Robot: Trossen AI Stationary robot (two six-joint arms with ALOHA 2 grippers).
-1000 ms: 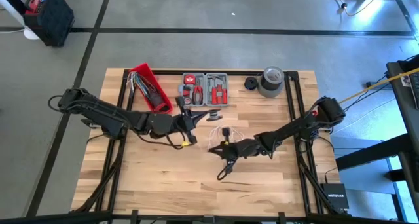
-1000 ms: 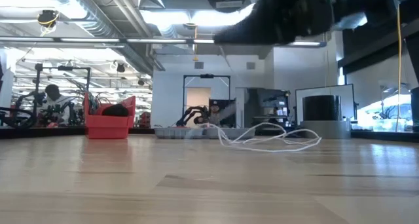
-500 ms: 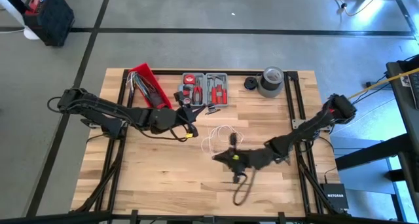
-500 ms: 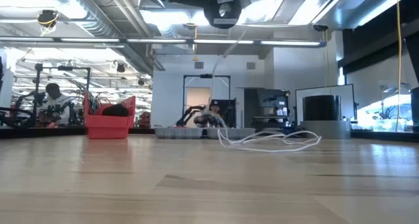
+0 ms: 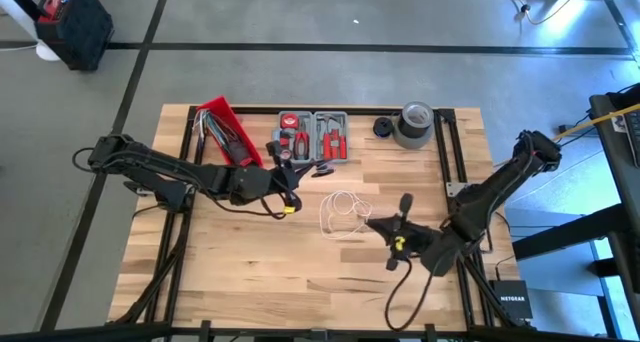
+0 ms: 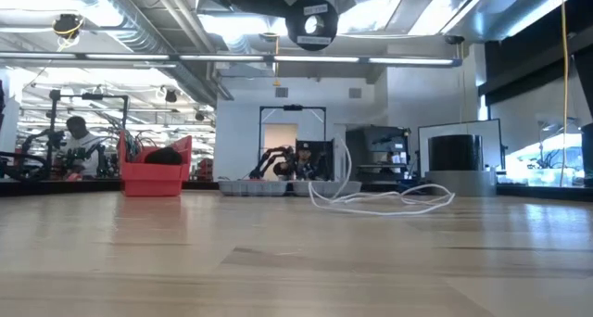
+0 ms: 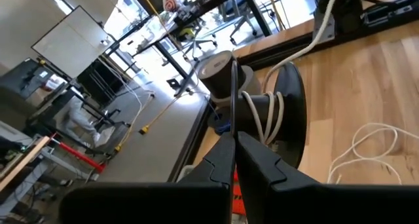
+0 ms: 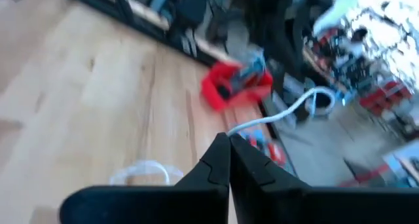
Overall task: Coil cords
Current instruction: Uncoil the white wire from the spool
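Note:
The white cord (image 5: 341,214) lies in loose loops on the table's middle, and it also shows in the low view (image 6: 380,198). Part of it is wound on a black reel (image 7: 265,112) that my left gripper (image 7: 234,140) holds left of the loops (image 5: 300,172). My right gripper (image 5: 375,223) is shut on the white cord just right of the loops. I cannot make out the black cord. My left gripper pinches a thin black flat part of the reel (image 7: 233,99) between its two fingers, seen edge-on. The reel stands beyond the fingertips with white cord turns around its core (image 7: 260,119). My right gripper pinches the white cord (image 8: 237,127) between its two fingertips. The cord runs on from the tips in a slack curve (image 8: 308,99) toward the far side.
A red bin (image 5: 228,132) and a grey tool case (image 5: 313,135) stand at the far edge. A grey roll of tape (image 5: 414,123) and a small black disc (image 5: 384,126) stand at the far right. Bare wood lies along the near side.
My right gripper has gone toward the table's right edge, staying shut. The white cord's loops lie about as they did. My left gripper has drawn back a little toward the far left with the reel.

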